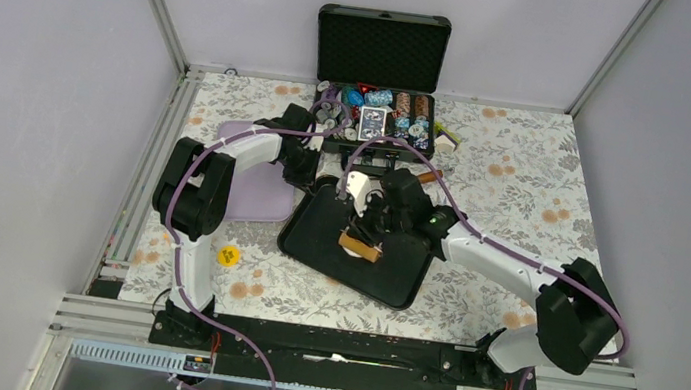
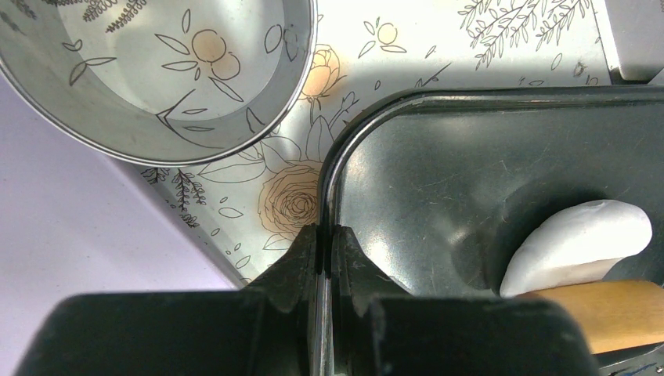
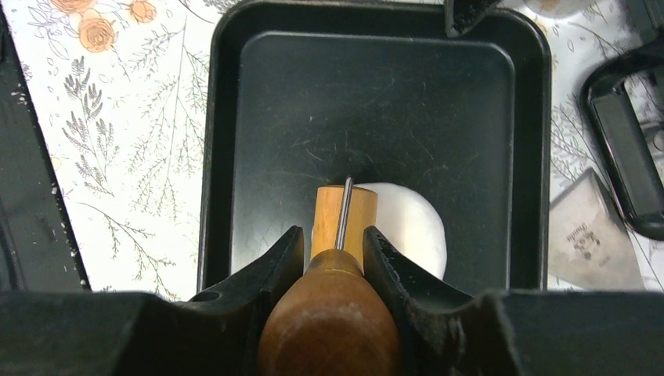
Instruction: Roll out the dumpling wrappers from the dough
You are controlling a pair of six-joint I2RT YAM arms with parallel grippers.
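Note:
A round pat of white dough (image 3: pixel 411 223) lies in the black tray (image 3: pixel 227 94), roughly in its middle; the left wrist view shows the dough (image 2: pixel 583 243) too. On the dough rests a small wooden roller (image 3: pixel 344 211) with a brown handle. My right gripper (image 3: pixel 335 243) is shut on that handle, above the tray's middle (image 1: pixel 363 236). My left gripper (image 2: pixel 323 235) is shut on the tray's rim (image 2: pixel 333 168) at its far left corner (image 1: pixel 311 178). No dumpling wrappers are in view.
A steel ring cutter (image 2: pixel 156 78) stands on the flowered cloth just beyond the tray's corner, next to a lavender mat (image 1: pixel 256 193). An open case of poker chips (image 1: pixel 373 108) sits behind the tray. A metal scraper (image 3: pixel 587 235) lies behind the tray, by the case. A yellow disc (image 1: pixel 228 256) lies front left.

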